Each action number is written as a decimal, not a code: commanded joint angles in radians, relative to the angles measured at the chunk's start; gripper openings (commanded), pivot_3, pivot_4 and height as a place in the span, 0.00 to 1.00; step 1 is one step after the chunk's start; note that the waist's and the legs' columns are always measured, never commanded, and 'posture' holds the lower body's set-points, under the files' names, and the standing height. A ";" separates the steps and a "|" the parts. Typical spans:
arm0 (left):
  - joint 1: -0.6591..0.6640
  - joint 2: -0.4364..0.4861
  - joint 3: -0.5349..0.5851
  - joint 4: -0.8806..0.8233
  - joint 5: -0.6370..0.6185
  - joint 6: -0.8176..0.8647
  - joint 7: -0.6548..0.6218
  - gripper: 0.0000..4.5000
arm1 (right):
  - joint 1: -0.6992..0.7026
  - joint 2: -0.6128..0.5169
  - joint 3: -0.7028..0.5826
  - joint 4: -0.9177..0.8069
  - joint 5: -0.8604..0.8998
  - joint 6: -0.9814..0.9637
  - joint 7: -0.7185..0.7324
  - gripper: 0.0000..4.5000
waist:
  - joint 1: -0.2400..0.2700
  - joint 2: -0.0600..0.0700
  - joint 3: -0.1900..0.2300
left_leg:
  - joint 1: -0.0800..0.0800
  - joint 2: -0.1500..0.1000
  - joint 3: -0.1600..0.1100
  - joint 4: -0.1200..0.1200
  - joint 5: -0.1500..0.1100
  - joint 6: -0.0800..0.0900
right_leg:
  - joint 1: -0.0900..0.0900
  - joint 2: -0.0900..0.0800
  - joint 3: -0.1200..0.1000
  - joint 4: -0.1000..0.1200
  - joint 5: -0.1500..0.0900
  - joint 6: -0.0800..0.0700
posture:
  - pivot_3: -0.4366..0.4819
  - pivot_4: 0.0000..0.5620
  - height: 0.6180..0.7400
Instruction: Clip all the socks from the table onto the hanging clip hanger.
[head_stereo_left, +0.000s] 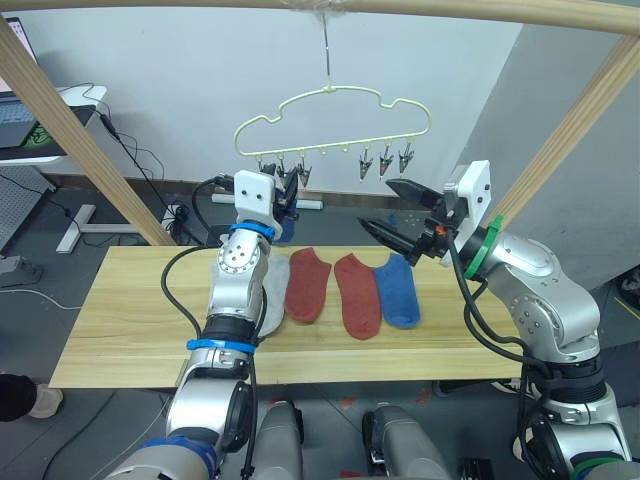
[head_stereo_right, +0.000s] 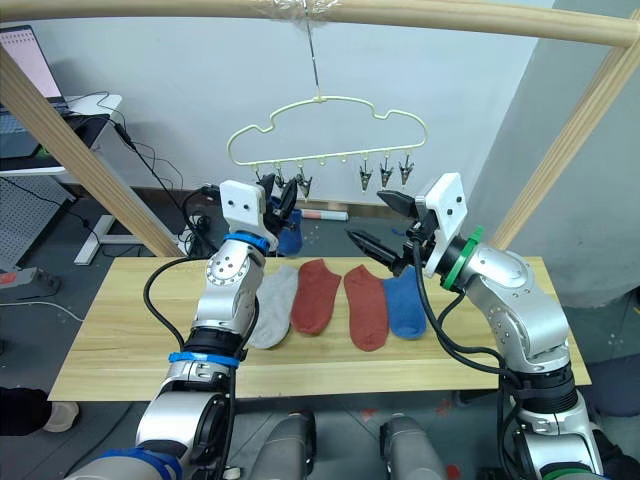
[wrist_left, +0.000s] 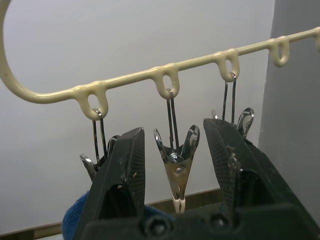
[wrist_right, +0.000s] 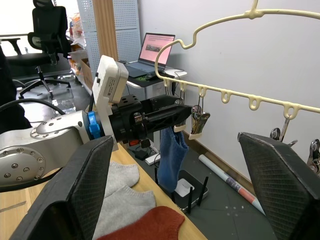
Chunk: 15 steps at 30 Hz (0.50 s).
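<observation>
The clip hanger (head_stereo_left: 330, 95) hangs from the top pole, with grey clips (head_stereo_left: 385, 162) along its bottom bar. My left gripper (head_stereo_left: 292, 180) is raised to the left clips and open, its fingers (wrist_left: 120, 175) on either side of one clip (wrist_left: 177, 170). A blue sock (head_stereo_right: 290, 235) dangles just below it, apparently from the leftmost clip. On the table (head_stereo_left: 130, 320) lie two grey socks (head_stereo_left: 272, 295) partly behind my left arm, two red socks (head_stereo_left: 307, 283) (head_stereo_left: 358, 293) and a blue sock (head_stereo_left: 398, 290). My right gripper (head_stereo_left: 378, 205) is open and empty in the air above the table's blue sock.
Slanted wooden poles (head_stereo_left: 80, 140) (head_stereo_left: 580, 130) of the frame flank the table. A white desk with a laptop (head_stereo_left: 30, 120) stands at the far left, with cables on the floor behind the table. A person's shoe (head_stereo_left: 40, 400) shows at the lower left.
</observation>
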 joint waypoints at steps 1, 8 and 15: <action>-0.016 0.007 0.004 -0.010 0.010 -0.033 -0.001 0.46 | -0.016 -0.002 -0.015 -0.040 0.012 -0.016 0.000 0.93 | 0.000 0.000 0.000 | 0.000 0.000 0.000 0.000 0.000 0.000 | 0.000 0.000 0.000 0.000 0.000 0.000 | 0.42 0.35 1.00; -0.012 0.012 0.004 -0.008 0.016 -0.039 -0.008 0.10 | -0.014 -0.001 -0.016 -0.045 0.014 -0.012 -0.004 0.93 | 0.000 0.000 0.000 | 0.000 0.000 0.000 0.000 0.000 0.000 | 0.000 0.000 0.000 0.000 0.000 0.000 | 0.42 0.35 1.00; -0.014 0.014 0.005 -0.008 0.016 -0.037 -0.009 0.00 | -0.011 0.005 -0.015 -0.045 0.017 -0.008 -0.011 0.93 | 0.000 0.000 0.000 | 0.000 0.000 0.000 0.000 0.000 0.000 | 0.000 0.000 0.000 0.000 0.000 0.000 | 0.42 0.35 1.00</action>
